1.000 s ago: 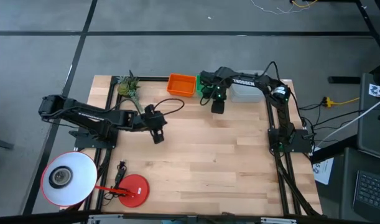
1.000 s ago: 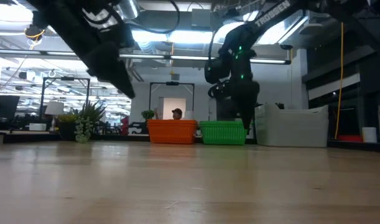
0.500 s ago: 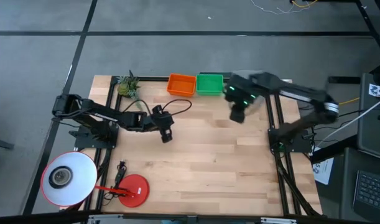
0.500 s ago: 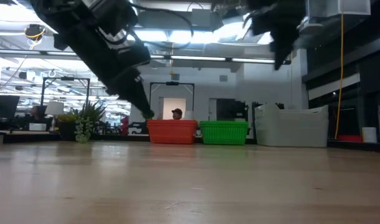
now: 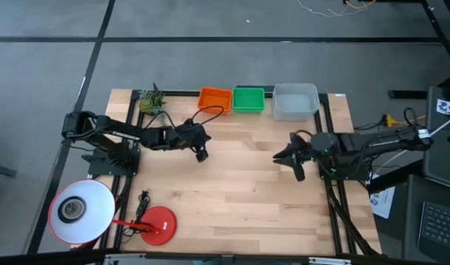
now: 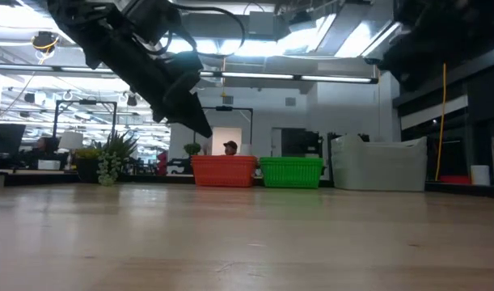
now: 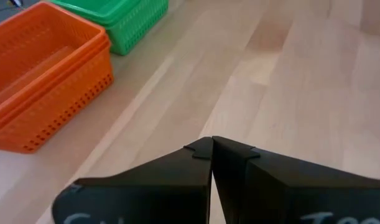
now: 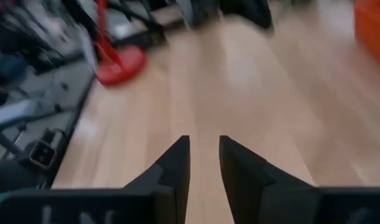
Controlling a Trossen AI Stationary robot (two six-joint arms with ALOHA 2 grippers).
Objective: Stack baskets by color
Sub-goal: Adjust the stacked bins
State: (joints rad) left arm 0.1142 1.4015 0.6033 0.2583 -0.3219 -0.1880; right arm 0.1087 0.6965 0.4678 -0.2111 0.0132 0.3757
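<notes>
Three stacks of baskets stand in a row along the table's far edge: orange point(image 5: 214, 99), green point(image 5: 248, 99) and pale grey point(image 5: 295, 101). The low view shows them as orange point(image 6: 223, 170), green point(image 6: 291, 171) and pale grey point(image 6: 379, 164). My left gripper point(image 5: 202, 154) is shut and empty, above the wood just near of the orange stack point(image 7: 46, 87); its fingers meet in its wrist view point(image 7: 211, 144). My right gripper point(image 5: 287, 157) hovers at mid-right, pointing toward the table's left. It is open, with bare wood in the narrow gap point(image 8: 204, 140).
A small plant point(image 5: 151, 101) stands at the far left corner. A red lamp base point(image 5: 158, 221) and a white round lamp head point(image 5: 81, 208) sit at the near left. Bare wood point(image 5: 239, 191) fills the middle and the near side of the table.
My right gripper has swung away from the green basket, toward the table's right and near edges and upward. It has tipped from pointing steeply down to nearly level. My left gripper has moved toward the table's right, closer to the orange stack. The baskets have stayed in place.
</notes>
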